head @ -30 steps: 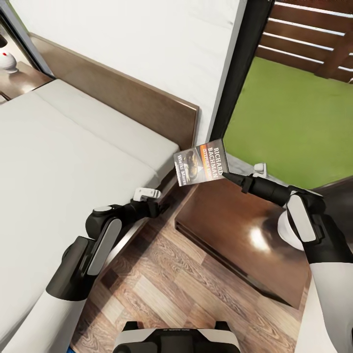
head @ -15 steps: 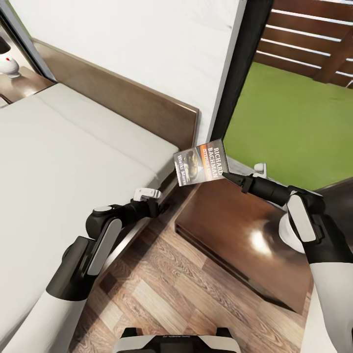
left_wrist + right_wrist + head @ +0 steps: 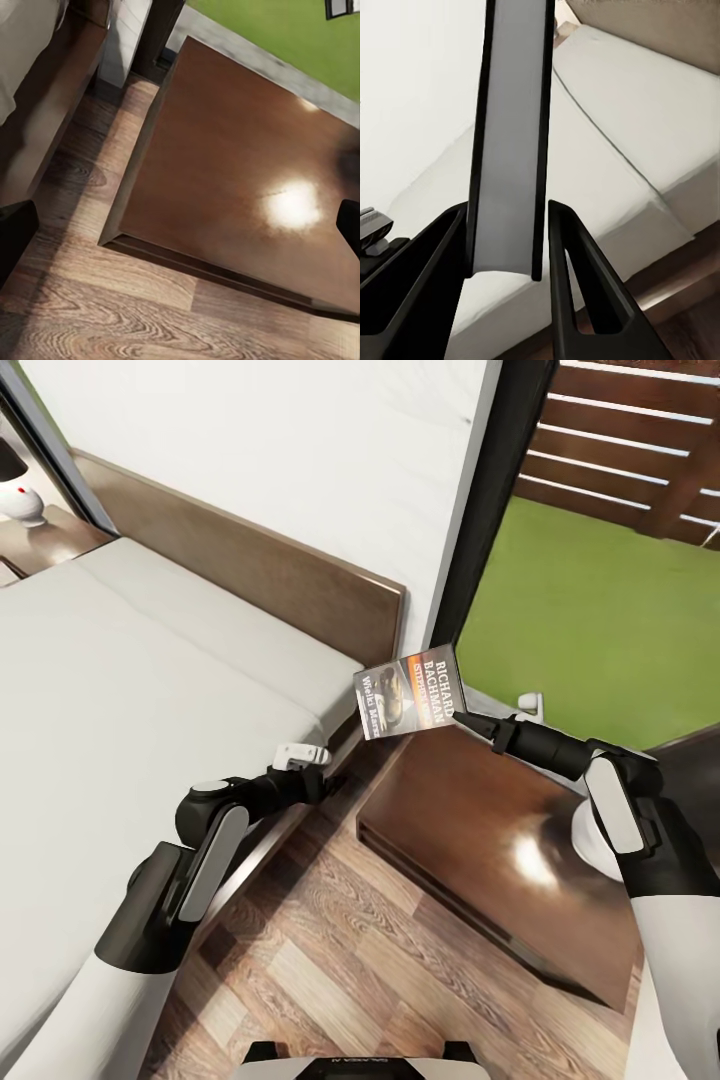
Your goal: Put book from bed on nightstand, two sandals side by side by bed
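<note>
You hold one book [image 3: 408, 692] in the right gripper [image 3: 462, 717], pinched at one corner. It stands almost upright in the air, with the cover "Richard Bachman" facing the head camera. It is above the far corner of the nightstand [image 3: 480, 830], near the end of the headboard [image 3: 270, 575], and it touches nothing else. In the right wrist view the book's edge [image 3: 510, 142] sits between the two fingers [image 3: 431, 285], which are closed on its two faces. I think the grip at the corner keeps the whole cover free, so you can lay the book flat on the glossy top.

The left gripper [image 3: 300, 756] hangs in the gap between the bed [image 3: 130, 690] and the nightstand, over the wood floor [image 3: 330, 950]. It looks empty, but I cannot tell if its fingers are apart or together. It seems to wait there, away from the right arm's path.

The count: one book, one bed, and this nightstand. A second nightstand [image 3: 40, 535] stands at the far side of the bed, with a small white object [image 3: 18, 498] on it. I count no sandals in these pictures.
</note>
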